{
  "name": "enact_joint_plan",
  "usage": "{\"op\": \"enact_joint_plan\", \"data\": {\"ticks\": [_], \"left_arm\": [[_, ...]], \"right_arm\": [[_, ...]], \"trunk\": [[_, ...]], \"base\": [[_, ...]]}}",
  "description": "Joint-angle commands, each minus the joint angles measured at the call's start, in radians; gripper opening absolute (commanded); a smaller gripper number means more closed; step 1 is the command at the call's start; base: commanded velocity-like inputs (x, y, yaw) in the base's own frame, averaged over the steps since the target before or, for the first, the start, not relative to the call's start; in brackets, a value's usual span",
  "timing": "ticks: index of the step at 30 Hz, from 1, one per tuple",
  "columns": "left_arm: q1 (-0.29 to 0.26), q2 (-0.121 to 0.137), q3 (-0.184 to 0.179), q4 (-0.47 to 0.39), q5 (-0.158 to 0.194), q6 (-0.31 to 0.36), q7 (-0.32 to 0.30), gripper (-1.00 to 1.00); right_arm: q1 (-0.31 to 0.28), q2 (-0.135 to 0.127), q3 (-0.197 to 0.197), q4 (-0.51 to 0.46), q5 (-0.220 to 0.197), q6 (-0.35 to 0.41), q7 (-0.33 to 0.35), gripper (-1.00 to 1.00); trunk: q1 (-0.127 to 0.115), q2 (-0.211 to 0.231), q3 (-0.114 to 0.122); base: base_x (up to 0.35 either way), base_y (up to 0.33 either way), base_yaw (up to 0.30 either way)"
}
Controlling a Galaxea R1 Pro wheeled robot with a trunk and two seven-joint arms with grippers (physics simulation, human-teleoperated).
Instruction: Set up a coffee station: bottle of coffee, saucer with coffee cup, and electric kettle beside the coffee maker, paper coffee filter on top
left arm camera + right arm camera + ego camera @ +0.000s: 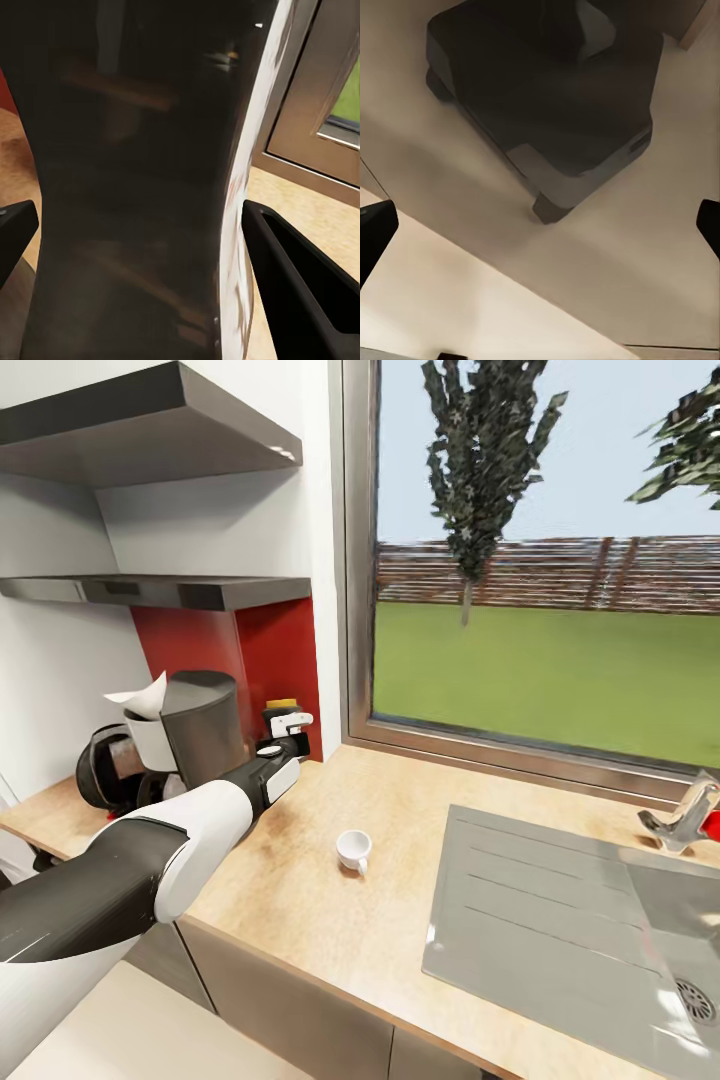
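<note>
Cup (pixel 353 849) upright mid-counter (pixel 330 920), near the sink (pixel 560 920). Left gripper (pixel 286 737) at the back edge, fingers (pixel 300 289) closely flanking the coffee bottle (pixel 281 712); contact unclear. Coffee maker (pixel 185 735) beside it, filter (pixel 140 698) on top. Right gripper (pixel 540 225) spread wide.

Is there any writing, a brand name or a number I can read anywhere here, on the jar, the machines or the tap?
No text can be read in these pictures.
bottle of coffee: its label, seen close in the left wrist view, is a white blur with faint reddish marks, unreadable.
coffee maker: no brand or marking visible.
coffee cup: plain white.
tap: a red part, no lettering.
</note>
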State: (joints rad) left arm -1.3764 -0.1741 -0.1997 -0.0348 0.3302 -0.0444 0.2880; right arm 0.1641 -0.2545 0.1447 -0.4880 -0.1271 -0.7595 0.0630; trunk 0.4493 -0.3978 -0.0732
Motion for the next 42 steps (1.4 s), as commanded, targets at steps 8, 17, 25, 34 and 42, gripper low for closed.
{"op": "enact_joint_plan", "data": {"ticks": [8, 17, 25, 34, 42], "left_arm": [[-0.001, 0.000, -0.009, 0.001, 0.009, -0.003, 0.003, -1.00], [-0.001, 0.000, -0.009, 0.001, 0.009, -0.003, 0.003, -1.00], [-0.001, 0.000, -0.009, 0.001, 0.009, -0.003, 0.003, -1.00], [-0.001, 0.000, -0.009, 0.001, 0.009, -0.003, 0.003, -1.00], [-0.001, 0.000, -0.009, 0.001, 0.009, -0.003, 0.003, -1.00]], "right_arm": [[0.000, 0.000, 0.004, -0.001, -0.011, -0.001, 0.006, 1.00], [0.000, -0.001, 0.004, -0.001, -0.011, -0.001, 0.006, 1.00], [0.000, 0.000, 0.004, -0.001, -0.011, -0.001, 0.006, 1.00], [0.000, -0.001, 0.004, -0.001, -0.011, -0.001, 0.006, 1.00], [0.000, -0.001, 0.004, -0.001, -0.011, -0.002, 0.006, 1.00]], "trunk": [[0.028, -0.051, -0.024], [0.062, -0.114, -0.052], [0.077, -0.142, -0.065], [0.112, -0.205, -0.093], [0.116, -0.212, -0.096]], "base": [[0.000, 0.000, 0.000], [0.000, 0.000, 0.000], [0.000, 0.000, 0.000], [0.000, 0.000, 0.000], [0.000, 0.000, 0.000]]}}
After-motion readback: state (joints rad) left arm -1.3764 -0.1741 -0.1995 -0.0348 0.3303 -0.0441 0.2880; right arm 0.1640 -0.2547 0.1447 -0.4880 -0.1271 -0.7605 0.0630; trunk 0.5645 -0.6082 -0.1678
